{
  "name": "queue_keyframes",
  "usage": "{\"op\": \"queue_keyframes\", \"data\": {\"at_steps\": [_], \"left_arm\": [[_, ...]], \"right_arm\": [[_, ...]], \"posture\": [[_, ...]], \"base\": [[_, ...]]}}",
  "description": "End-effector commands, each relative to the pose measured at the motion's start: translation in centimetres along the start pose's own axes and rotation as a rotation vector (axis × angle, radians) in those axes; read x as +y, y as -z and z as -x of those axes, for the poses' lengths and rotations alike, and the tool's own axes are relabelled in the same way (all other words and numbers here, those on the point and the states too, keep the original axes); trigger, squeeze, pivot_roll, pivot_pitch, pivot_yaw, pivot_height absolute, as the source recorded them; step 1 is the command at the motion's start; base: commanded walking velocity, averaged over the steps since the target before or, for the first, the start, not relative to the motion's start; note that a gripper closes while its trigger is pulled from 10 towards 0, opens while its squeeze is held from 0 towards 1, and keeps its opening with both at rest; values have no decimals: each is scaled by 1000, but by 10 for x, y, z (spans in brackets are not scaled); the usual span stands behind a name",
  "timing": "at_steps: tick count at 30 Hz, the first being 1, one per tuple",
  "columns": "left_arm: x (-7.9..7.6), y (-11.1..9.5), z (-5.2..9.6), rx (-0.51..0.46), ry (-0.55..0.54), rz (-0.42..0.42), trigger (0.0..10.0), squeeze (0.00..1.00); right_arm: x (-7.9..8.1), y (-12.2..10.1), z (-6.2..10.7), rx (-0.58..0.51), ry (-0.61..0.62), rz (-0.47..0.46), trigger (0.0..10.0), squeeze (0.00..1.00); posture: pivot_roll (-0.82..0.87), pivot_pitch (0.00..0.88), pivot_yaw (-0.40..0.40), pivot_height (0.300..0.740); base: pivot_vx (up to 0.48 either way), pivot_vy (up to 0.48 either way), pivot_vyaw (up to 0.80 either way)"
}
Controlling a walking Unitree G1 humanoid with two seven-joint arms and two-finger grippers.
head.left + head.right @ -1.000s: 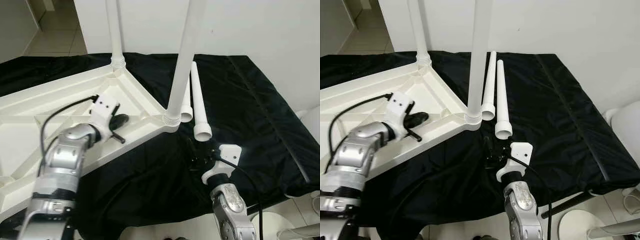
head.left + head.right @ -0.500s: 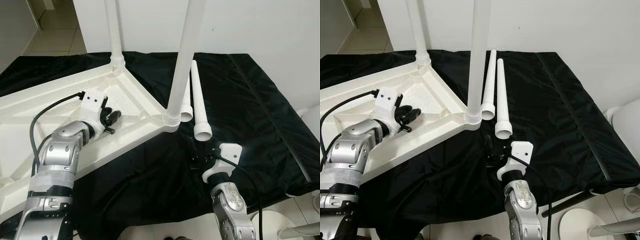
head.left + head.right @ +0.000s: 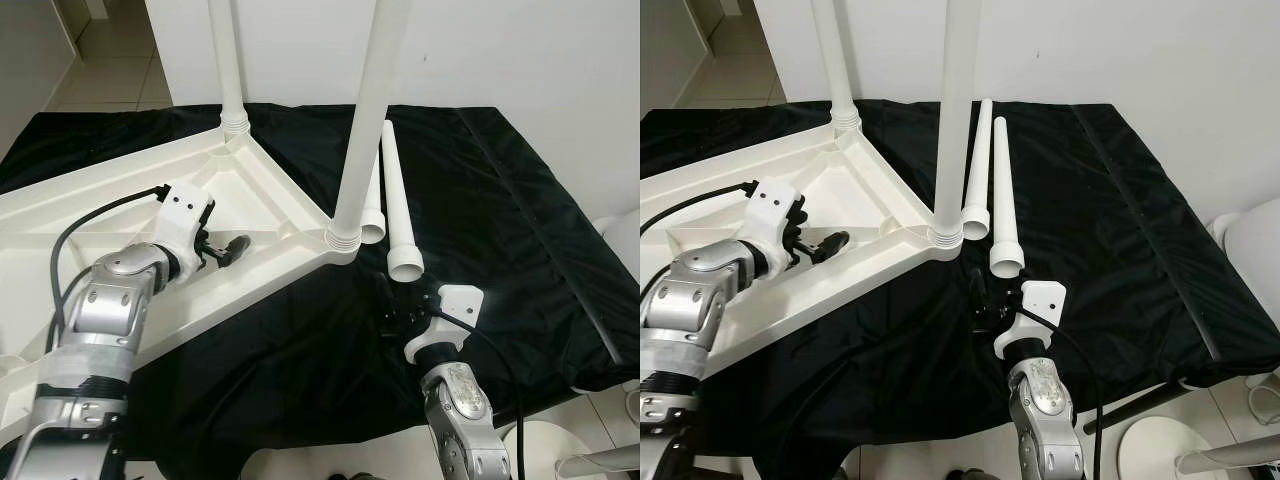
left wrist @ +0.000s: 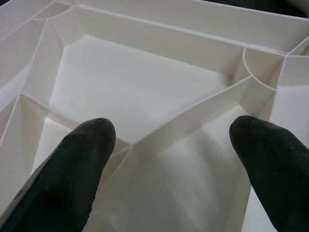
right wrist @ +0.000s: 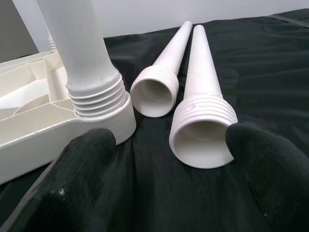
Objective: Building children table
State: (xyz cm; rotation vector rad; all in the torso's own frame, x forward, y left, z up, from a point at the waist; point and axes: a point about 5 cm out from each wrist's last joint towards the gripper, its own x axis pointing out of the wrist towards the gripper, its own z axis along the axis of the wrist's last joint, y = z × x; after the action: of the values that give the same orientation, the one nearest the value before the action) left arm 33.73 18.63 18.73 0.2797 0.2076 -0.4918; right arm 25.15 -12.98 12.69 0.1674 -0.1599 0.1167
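Note:
The white table top (image 3: 120,190) lies upside down on a black cloth (image 3: 480,190). Two white legs stand screwed into its corners, one at the far corner (image 3: 230,70) and one at the near corner (image 3: 362,130). Two loose legs (image 3: 398,215) (image 3: 372,205) lie side by side on the cloth just right of the near corner, threaded ends toward me. My left gripper (image 3: 226,249) hovers open over the ribbed underside (image 4: 145,96), holding nothing. My right gripper (image 3: 393,306) rests open low on the cloth, just short of the nearer loose leg's threaded end (image 5: 203,125).
The cloth-covered surface ends at a front edge near my right arm and at a right edge (image 3: 600,330). A white wall (image 3: 500,50) runs behind. A round white base (image 3: 545,450) stands on the floor at the lower right.
My left gripper has turned at the wrist and shifted slightly over the table's underside. The right arm and the legs have stayed where they were.

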Motion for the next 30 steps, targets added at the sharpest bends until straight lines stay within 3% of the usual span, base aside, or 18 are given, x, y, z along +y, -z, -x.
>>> {"op": "queue_keyframes", "data": {"at_steps": [1, 6, 17, 26, 30], "left_arm": [[-7, 4, 3, 30, 106, 3, 10000, 0], [-6, 2, 6, 11, 126, 44, 10000, 0], [-21, 15, 11, 94, 247, -20, 10000, 0], [-24, 30, 8, 196, 223, -48, 10000, 0], [-26, 29, 8, 193, 237, -33, 10000, 0]], "right_arm": [[-2, 3, 1, 8, 9, 0, 10000, 0], [-1, 4, 1, 9, 8, 1, 10000, 0], [-3, 4, 0, 8, 11, 3, 10000, 0], [-3, 4, 1, 10, 16, 3, 10000, 0], [-3, 4, 2, 10, 17, 3, 10000, 0]], "posture": [[23, 96, -12, 740], [22, 97, -14, 740], [20, 96, -14, 740], [18, 97, -13, 740], [16, 96, -12, 740]], "base": [[0, 0, 0], [0, 0, 0], [0, 0, 0], [0, 0, 0], [0, 0, 0]]}}
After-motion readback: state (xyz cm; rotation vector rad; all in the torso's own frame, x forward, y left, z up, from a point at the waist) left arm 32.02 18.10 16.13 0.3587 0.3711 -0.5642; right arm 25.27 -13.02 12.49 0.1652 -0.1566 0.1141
